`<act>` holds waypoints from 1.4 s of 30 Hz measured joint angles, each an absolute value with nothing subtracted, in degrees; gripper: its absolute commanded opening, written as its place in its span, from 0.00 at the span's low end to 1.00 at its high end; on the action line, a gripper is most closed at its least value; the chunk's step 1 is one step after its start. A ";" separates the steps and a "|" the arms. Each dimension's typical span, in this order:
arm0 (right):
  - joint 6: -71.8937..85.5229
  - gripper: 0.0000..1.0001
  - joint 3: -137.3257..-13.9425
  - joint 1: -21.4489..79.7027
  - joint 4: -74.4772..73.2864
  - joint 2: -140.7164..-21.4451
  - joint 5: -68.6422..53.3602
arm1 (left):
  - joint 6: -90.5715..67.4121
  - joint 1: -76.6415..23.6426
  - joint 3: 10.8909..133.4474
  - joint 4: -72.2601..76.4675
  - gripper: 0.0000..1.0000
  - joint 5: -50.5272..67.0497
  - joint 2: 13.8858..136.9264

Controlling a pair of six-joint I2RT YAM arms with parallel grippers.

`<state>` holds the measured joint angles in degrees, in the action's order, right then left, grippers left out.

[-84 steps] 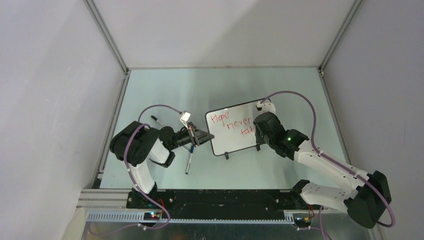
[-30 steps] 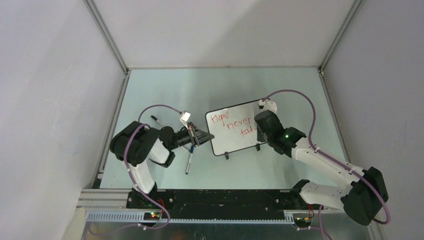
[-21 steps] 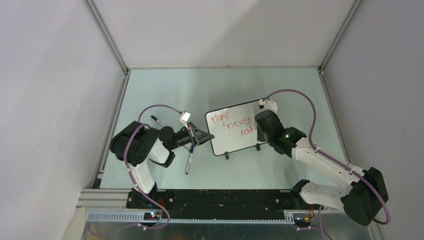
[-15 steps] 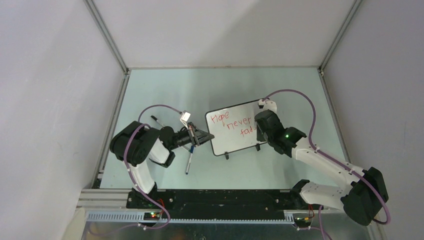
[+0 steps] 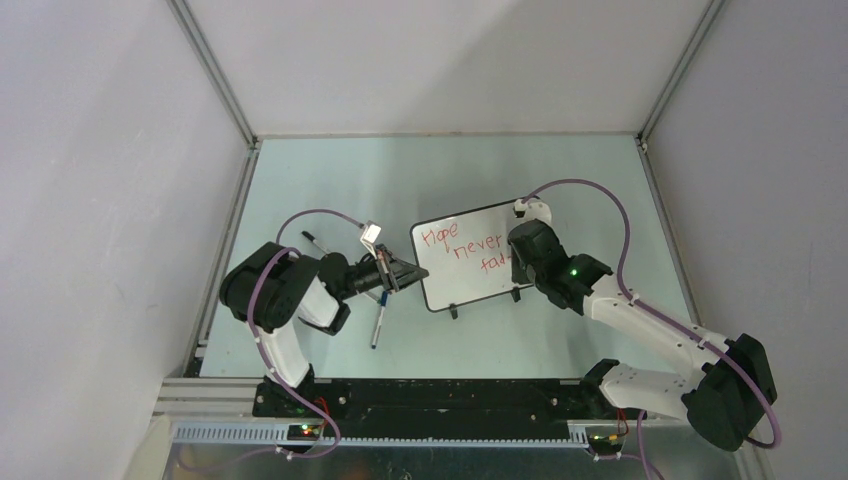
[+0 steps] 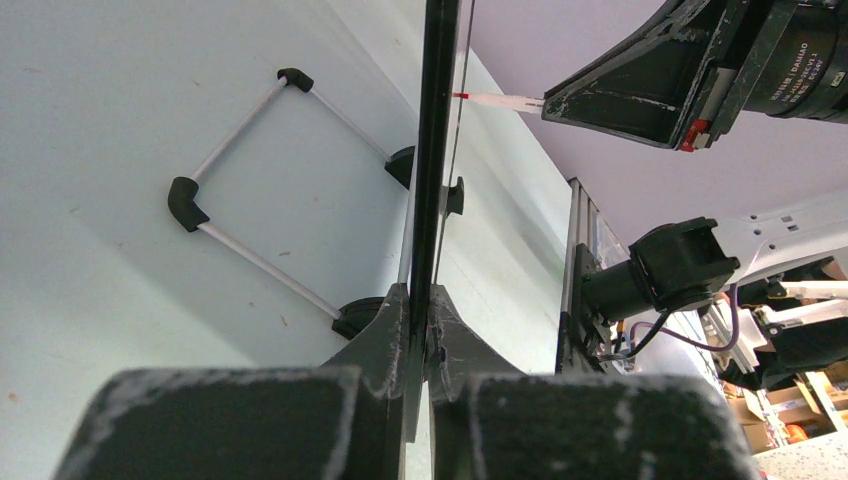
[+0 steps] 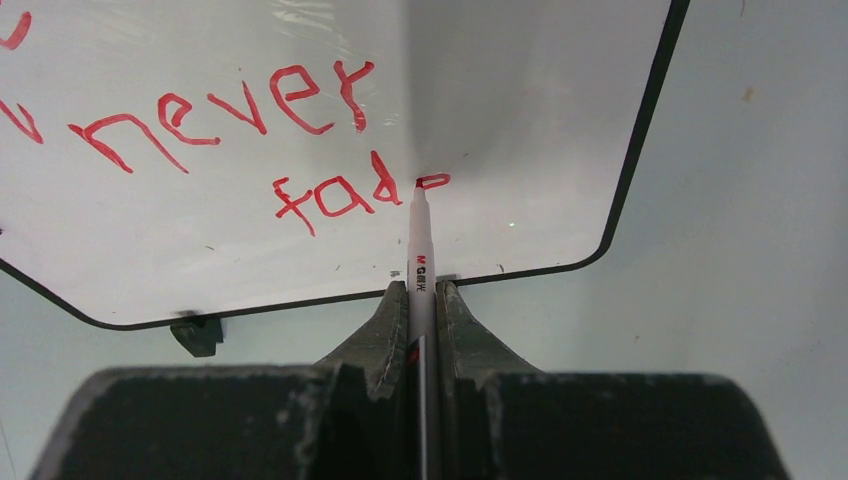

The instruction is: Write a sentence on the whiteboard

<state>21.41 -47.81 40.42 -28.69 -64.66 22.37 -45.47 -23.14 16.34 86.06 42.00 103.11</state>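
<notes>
**A:** status?

**B:** Pale green tabletop, grey walls round it. Left to right:
- My left claw is clenched on the left edge of the small glossy white black-framed whiteboard. The board stands tilted mid-table on two black feet.
- The red handwritten sentence steps down across it: "Hope", "never", "fad", plus the top loop of an "e".
- My right claw is clamped on a slim white red-tipped marker, tip touching the board at that loop.

**A:** how do you finish the word clean?

**B:** My read: light even pressure and short strokes. Close the "e", then put the "s" to its right. There's bare white right of the tip, but the bottom frame is near, so run level, don't step lower. The left claw should grip hard, since a board on feet will likely rock or slide if I lean in. Lift the tip between letters.

**A:** anything in the way?

**B:** Two loose pens lie by my left arm. A thin dark one is behind it, and one with a bluish end is just in front of the left claw. Both are apart from the board and off the writing path. The right arm's purple cable arcs above the board's far right corner; can't tell if it touches. My right wrist hides the end of line three from the top camera, so I'd go by the wrist view.
</notes>
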 measured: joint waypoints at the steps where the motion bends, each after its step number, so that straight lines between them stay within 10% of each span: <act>1: 21.39 0.00 -47.81 40.45 -28.67 -64.66 22.20 | -45.47 -23.14 16.34 86.06 0.00 42.00 103.11; 42: 21.41 0.00 -47.77 39.64 -31.07 -64.23 22.85 | -45.47 -23.14 16.34 86.06 0.00 42.00 103.11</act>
<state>21.41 -47.77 39.64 -31.07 -64.23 22.85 -45.47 -23.14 16.34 86.06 42.00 103.11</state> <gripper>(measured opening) 0.122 0.067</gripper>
